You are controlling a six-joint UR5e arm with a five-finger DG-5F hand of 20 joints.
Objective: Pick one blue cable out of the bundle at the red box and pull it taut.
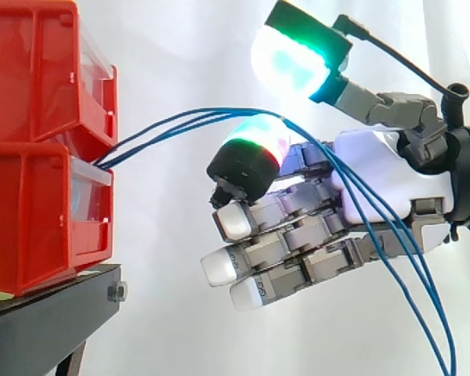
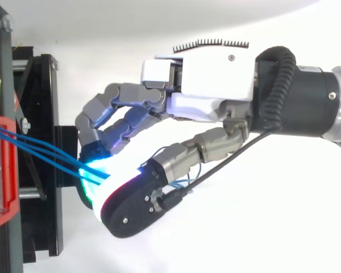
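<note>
A bundle of thin blue cables (image 1: 180, 121) comes out of the gap between two stacked red bins, at the lower red box (image 1: 31, 219). It arcs up to the right, lies over one bent finger with a green and red pad (image 1: 254, 149), crosses the white palm and hangs down at the lower right. My hand (image 1: 376, 168) reaches in from the right with its fingers half bent. The thumb's green and cyan pad (image 1: 294, 59) stands well above the cables, not touching them. In the top view the cables (image 2: 40, 148) run from the red box (image 2: 3, 170) between the glowing pads of the hand (image 2: 210, 85).
The upper red bin (image 1: 31, 70) sits on the lower one, both on a black stand (image 1: 47, 313) at the left. Between the bins' fronts and my fingertips is a short stretch of open air. A white curtain is behind.
</note>
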